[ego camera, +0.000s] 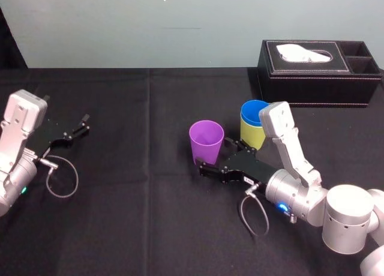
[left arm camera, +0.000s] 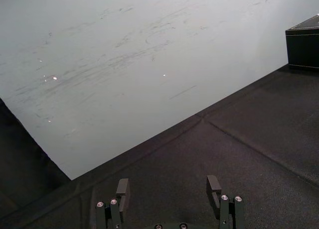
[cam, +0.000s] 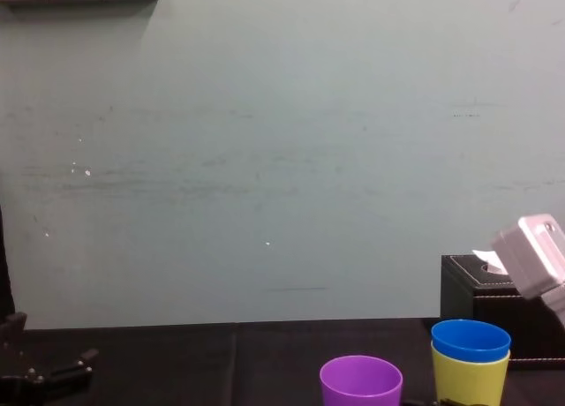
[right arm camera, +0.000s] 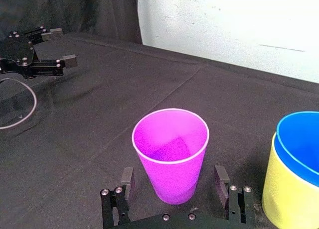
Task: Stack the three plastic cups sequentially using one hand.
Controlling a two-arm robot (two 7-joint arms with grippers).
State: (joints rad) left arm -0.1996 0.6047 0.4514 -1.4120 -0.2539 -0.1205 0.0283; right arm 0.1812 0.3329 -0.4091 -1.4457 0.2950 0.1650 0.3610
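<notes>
Purple cup (ego camera: 206, 141) upright on the black cloth (ego camera: 150, 216); we note the right gripper (ego camera: 216, 156) at its base, jaws spread wide either side, gaps visible. Blue cup (ego camera: 254, 112) nested in the yellow-green cup (ego camera: 252, 135) at purple's 2 o'clock. Left gripper (ego camera: 87, 123) parked at 9 o'clock, also wide

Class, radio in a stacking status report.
Right end effector open, straddling purple cup. Blue cup nested in yellow-green cup. Left end effector open, parked left.
</notes>
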